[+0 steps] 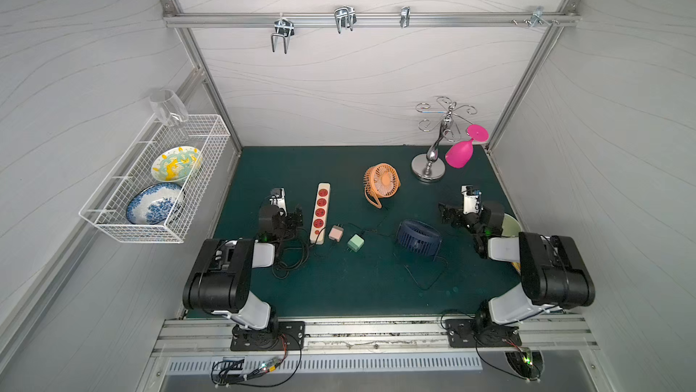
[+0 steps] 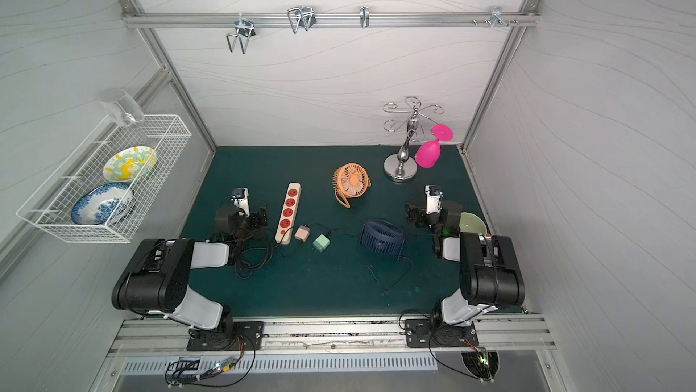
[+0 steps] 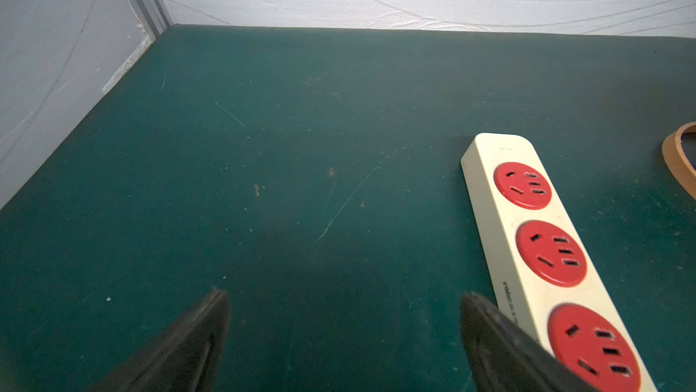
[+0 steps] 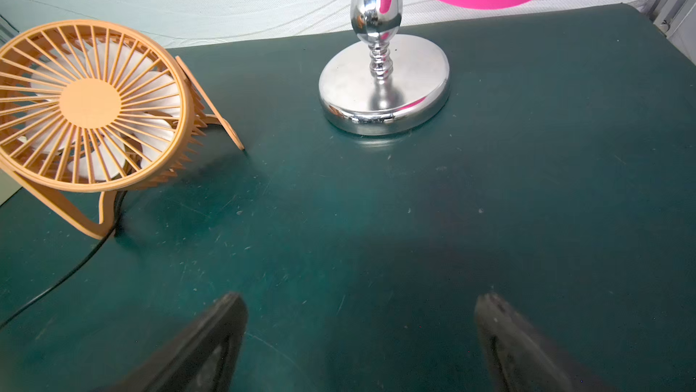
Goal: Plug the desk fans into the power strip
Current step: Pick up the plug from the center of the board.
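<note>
The left gripper (image 3: 344,294), open and empty, sat just beside the long cream red-socketed power strip (image 1: 320,213); the right gripper (image 4: 359,296), also open, sat well apart. The pink cube plug (image 1: 335,233) and green cube plug (image 1: 354,243) near the strip could cause mis-selection.

The left arm (image 1: 222,277) and the right arm (image 1: 553,269) look alike, with bulky black motor housings joined by pale grey-white link covers. Each rises from a flat black base plate (image 1: 267,335) dotted with small screws (image 1: 300,328). Thin red and black wires (image 1: 285,348) trail from the bases. A green light (image 1: 266,237) glows near each wrist, and a white camera block (image 1: 278,198) tops it. The left end effector (image 3: 343,294) and the right end effector (image 4: 359,296) have matte black, tapering fingers (image 3: 196,341).
</note>
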Robot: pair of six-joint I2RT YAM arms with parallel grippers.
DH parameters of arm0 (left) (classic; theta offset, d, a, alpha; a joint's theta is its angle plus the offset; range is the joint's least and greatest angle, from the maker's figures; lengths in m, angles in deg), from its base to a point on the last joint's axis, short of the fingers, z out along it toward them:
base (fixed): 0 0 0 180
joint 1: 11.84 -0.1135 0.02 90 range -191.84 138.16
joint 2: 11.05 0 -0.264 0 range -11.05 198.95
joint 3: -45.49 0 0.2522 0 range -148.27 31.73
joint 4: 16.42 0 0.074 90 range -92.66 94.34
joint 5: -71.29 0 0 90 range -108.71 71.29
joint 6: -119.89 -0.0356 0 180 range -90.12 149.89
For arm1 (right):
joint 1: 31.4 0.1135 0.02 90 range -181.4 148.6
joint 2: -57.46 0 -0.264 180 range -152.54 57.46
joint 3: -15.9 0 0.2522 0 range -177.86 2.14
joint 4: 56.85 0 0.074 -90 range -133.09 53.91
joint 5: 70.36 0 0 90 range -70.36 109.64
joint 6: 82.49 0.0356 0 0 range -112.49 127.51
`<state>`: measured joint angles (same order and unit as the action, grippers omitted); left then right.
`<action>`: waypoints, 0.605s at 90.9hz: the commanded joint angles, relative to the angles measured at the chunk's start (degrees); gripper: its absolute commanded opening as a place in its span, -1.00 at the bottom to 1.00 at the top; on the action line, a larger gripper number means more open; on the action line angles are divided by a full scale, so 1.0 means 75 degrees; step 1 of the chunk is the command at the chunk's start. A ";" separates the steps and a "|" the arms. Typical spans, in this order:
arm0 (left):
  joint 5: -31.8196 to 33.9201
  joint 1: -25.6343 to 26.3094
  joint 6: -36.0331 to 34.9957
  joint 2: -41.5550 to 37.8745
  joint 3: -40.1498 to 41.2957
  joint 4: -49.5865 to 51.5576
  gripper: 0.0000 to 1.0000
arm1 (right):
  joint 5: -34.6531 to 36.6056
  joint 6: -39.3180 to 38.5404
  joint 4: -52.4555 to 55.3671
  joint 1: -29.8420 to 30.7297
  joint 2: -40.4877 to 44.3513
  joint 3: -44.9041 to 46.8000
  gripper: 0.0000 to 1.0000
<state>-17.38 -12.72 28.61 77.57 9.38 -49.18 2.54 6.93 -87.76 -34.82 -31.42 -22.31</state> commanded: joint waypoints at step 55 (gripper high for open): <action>0.0004 -0.0058 0.0048 -0.0055 -0.0371 0.0051 1.00 | 0.0282 -0.0016 0.0019 0.0043 0.0067 -0.0133 0.98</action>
<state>-17.41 -12.92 28.61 77.57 9.36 -49.18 2.28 6.96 -88.06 -35.01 -31.44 -22.31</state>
